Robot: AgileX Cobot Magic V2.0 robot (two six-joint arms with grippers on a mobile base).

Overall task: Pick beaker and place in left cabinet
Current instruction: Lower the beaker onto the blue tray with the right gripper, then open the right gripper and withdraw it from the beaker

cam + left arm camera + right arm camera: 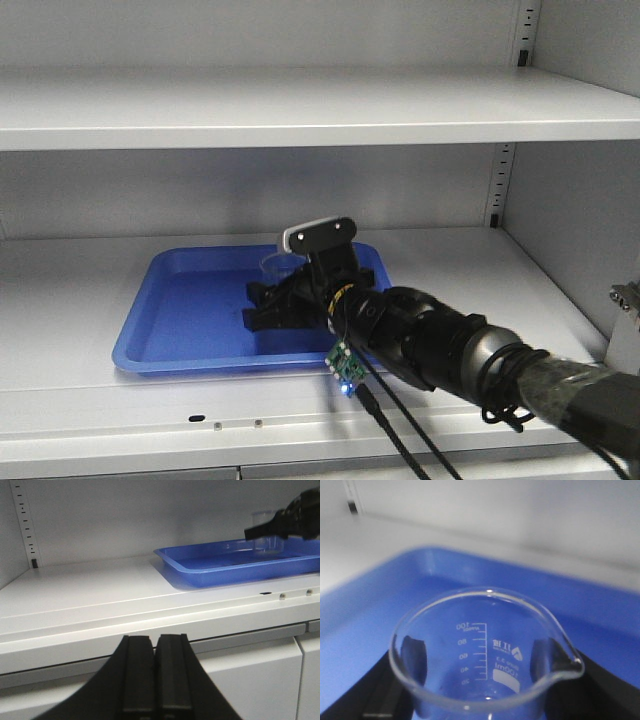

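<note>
Right wrist view: beaker (487, 655) upright between my right pincer's fingers (415, 660)
Grip: holding the beaker
Left pincer (154, 645): clenched, farther off

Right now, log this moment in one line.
right pincer: shut on beaker | over blue tray | left pincer: shut, idle
</note>
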